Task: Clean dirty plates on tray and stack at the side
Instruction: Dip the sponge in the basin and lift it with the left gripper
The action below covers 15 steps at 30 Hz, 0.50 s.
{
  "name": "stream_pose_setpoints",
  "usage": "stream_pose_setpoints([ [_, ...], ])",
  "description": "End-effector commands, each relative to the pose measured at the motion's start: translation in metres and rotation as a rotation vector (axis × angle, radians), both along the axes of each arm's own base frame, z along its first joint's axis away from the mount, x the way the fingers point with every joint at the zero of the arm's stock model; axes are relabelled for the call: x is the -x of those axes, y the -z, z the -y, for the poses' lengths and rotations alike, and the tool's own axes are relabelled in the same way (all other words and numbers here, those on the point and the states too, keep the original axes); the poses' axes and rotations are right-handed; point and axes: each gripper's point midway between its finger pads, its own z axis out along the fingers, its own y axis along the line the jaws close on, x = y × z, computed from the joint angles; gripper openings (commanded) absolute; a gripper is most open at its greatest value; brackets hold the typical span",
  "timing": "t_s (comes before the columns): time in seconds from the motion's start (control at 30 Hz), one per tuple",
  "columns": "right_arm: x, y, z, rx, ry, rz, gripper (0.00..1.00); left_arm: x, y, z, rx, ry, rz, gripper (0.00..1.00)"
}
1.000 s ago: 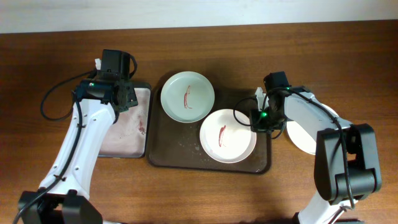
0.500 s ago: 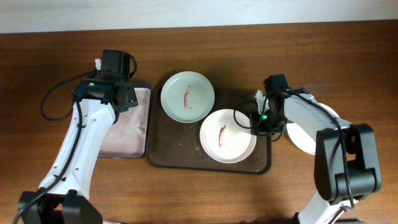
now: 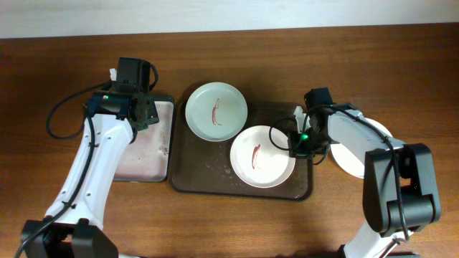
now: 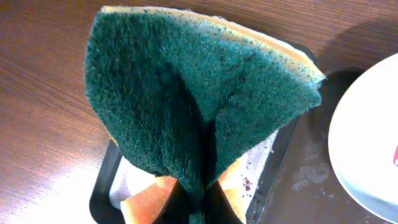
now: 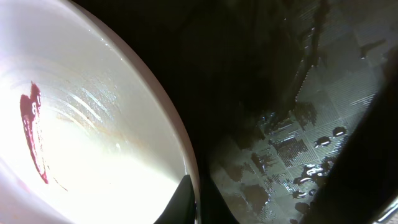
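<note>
You have one plate (image 3: 353, 159) off the tray (image 3: 197, 178), on the table to its right; what shows of it looks clean. Two streaked ones sit on the tray, not yet wiped: the green plate (image 3: 216, 111) far left and the white plate (image 3: 262, 156) near right. Your right gripper (image 5: 189, 198) pinches the white plate's right rim; your left gripper (image 4: 200, 198) is clamped on the sponge (image 4: 186, 93).

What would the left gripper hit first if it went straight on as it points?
Most likely the sponge tray: the left gripper, shut on the green sponge, points down at it. Depth unclear.
</note>
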Motion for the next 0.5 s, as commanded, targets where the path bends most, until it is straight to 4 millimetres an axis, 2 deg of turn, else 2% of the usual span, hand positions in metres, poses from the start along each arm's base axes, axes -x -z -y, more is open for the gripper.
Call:
stream_pose_setpoints([
  [0.0,0.008,0.009,0.003,0.027,-0.007,-0.021,0.04,-0.001,-0.016,-0.002,-0.005,-0.017,0.047,0.0],
  [0.3,0.008,0.009,0.003,0.027,-0.007,-0.021,0.04,0.0,-0.013,0.001,0.013,-0.009,0.04,0.0],
  [0.47,0.008,0.009,0.003,0.027,-0.007,-0.022,0.04,0.01,0.031,0.023,0.116,0.075,-0.08,0.0],
])
